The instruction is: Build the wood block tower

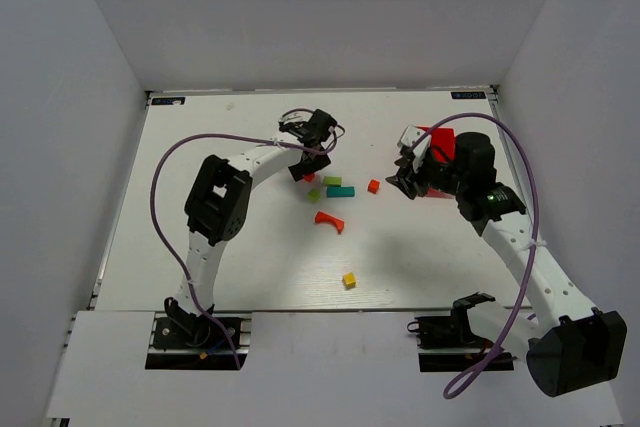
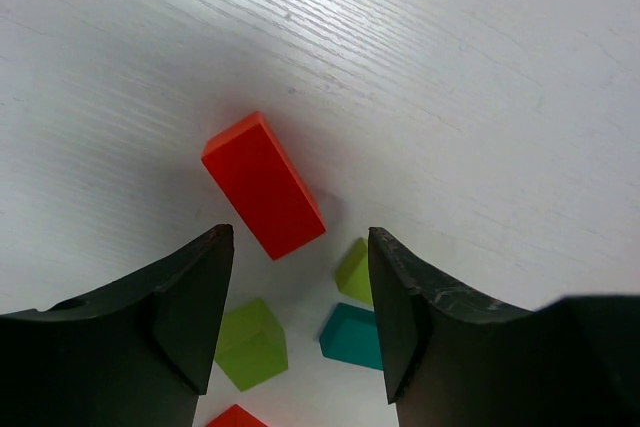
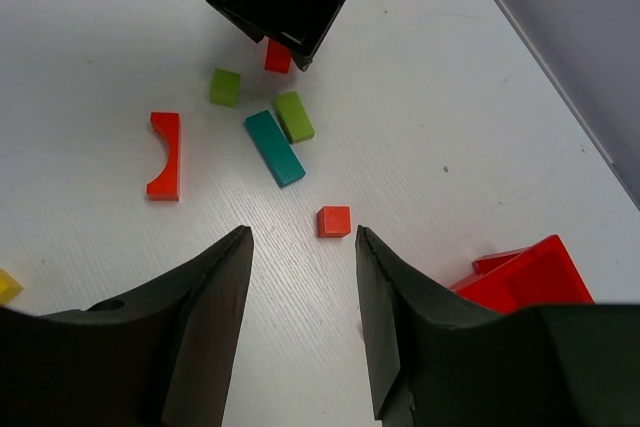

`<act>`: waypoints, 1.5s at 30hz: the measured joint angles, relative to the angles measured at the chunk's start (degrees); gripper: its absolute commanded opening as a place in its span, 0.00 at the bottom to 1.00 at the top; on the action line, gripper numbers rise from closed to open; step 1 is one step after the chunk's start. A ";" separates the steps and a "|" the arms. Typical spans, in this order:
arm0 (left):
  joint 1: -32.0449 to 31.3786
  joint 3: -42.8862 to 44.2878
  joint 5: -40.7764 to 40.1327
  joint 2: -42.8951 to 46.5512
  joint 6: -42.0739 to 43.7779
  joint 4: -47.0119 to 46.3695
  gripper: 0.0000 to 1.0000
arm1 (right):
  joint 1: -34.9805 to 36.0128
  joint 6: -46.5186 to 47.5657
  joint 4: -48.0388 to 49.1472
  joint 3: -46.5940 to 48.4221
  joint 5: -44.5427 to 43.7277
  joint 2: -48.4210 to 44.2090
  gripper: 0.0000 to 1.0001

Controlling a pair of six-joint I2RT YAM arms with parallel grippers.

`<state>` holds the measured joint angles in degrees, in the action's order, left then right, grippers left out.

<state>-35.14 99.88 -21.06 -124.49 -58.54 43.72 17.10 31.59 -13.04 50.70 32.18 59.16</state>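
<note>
The white wooden table [image 1: 200,267] is filling the overhead view. The red plastic bin [image 1: 441,143] is sitting upper right, partly hidden by the right arm. The right gripper [image 3: 303,235] is hanging beside it, jaws standing apart and holding nothing. The left gripper [image 2: 300,237] is hovering upper centre, jaws spread and empty too, the red wooden bar [image 2: 263,185] showing beyond them. The painted wooden blocks [image 1: 345,191] are lying loose mid-frame: red wooden arch [image 1: 329,220], teal wooden bar [image 1: 338,191], green bar [image 1: 332,181], green cube [image 1: 314,195], small red cube [image 1: 373,186]. The yellow cube [image 1: 349,280] is sitting lower down, well apart.

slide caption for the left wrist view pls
Open left gripper above a red bar, green cube and teal block nearby
</note>
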 measured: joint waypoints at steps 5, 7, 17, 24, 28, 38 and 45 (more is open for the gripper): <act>1.38 0.26 -0.24 -1.70 -0.07 0.09 0.60 | -0.04 -0.02 -0.02 -0.44 0.17 -0.63 0.52; 1.77 0.28 -0.26 -2.29 -0.20 0.02 0.54 | -0.07 -0.04 -0.07 -0.70 0.22 -0.83 0.52; 2.82 0.46 -0.09 -2.84 1.62 0.02 0.03 | -0.09 -0.15 -0.07 -0.79 0.83 -0.83 0.52; 2.64 0.46 0.74 -1.40 16.11 0.20 0.00 | -0.11 -0.13 -0.07 -0.81 1.01 -0.83 0.49; 2.60 0.46 0.83 1.16 27.15 1.09 0.00 | -0.11 -0.13 -0.09 -0.79 1.01 -0.83 0.48; 2.56 -1.36 11.80 3.23 51.80 -0.90 0.00 | -0.11 -0.13 -0.48 -0.98 1.03 -0.98 0.48; 2.95 -9.73 21.88 10.97 68.78 -5.07 0.00 | -0.15 -0.09 -0.52 -1.01 1.42 -1.46 0.48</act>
<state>-32.18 90.15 0.82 -113.51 10.24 38.65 16.95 31.51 -13.56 49.69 33.61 57.69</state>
